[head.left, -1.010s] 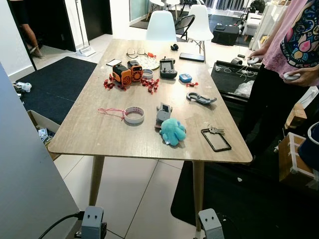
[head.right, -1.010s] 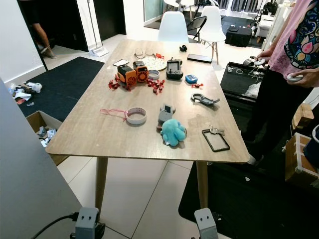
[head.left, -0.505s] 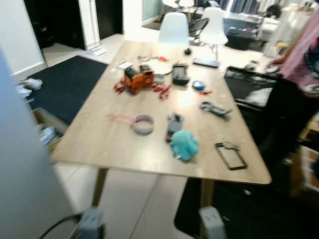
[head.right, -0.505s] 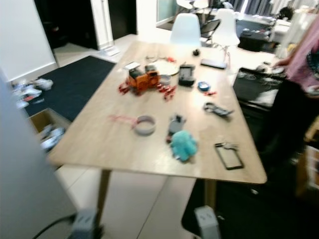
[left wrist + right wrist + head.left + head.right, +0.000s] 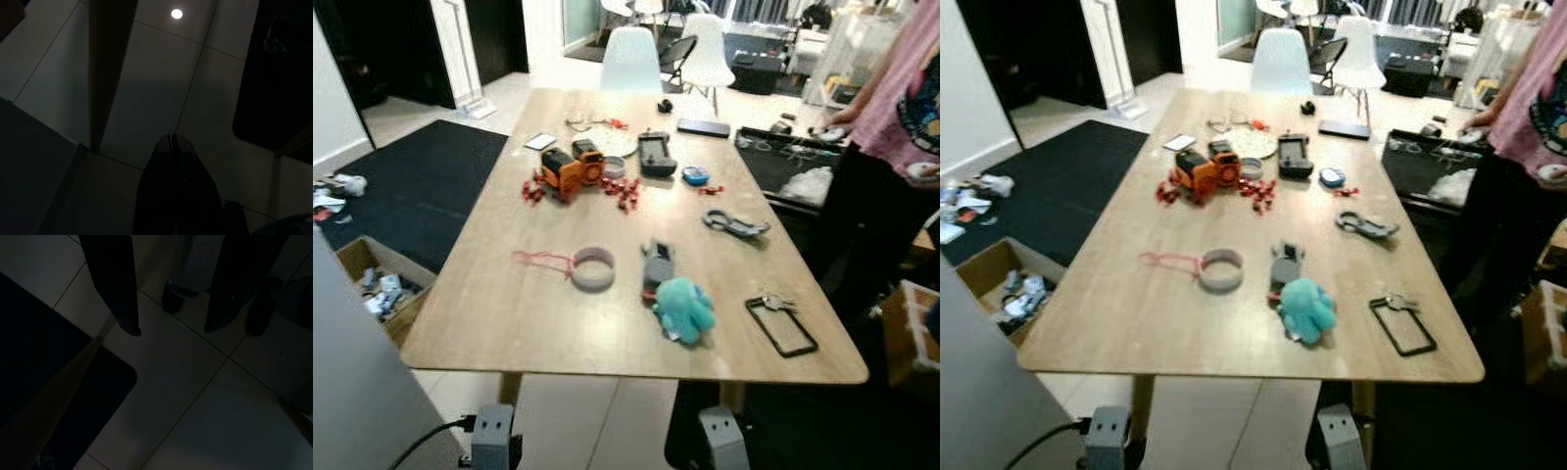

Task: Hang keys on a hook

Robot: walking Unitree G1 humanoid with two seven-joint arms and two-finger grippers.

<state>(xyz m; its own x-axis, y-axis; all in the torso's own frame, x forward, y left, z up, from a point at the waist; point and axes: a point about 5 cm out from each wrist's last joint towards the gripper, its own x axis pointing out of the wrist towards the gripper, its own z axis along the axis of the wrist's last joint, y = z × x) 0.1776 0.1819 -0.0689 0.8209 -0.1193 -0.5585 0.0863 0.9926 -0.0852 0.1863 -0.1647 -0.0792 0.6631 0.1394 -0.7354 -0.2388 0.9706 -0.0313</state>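
Seen from the robot's head, looking down over a long wooden table (image 5: 509, 323) scattered with small things. Nothing of the task done yet, by the look of it: keys (image 5: 775, 302) lying flat near the table's right front corner, touching the far end of a black rectangular loop (image 5: 781, 326), apart from both grippers and not lifted. Just to their left, a teal plush toy (image 5: 685, 308) beside a small grey gadget (image 5: 657, 263); further left, a roll of tape (image 5: 593, 268) with a pink cord (image 5: 540, 258) trailing away. Beyond the keys, toward the far end, a grey carabiner-like clip (image 5: 734, 224); mid-table, an orange toy vehicle (image 5: 568, 168) among red bits. Standing at the right edge, a person in a pink top (image 5: 913, 88), holding controllers. No hook to be made out anywhere, so its place unknown. Left gripper (image 5: 171, 142) hanging idle below table height over pale floor tiles, fingers pressed together to a single seam. Right gripper (image 5: 172, 328) likewise low over the tiles beside a dark mat (image 5: 44, 382), fingers spread wide with a clear gap. Still to come, as a judgement: closing in on the table's right side, picking up the keys, finding the hook, hanging them.
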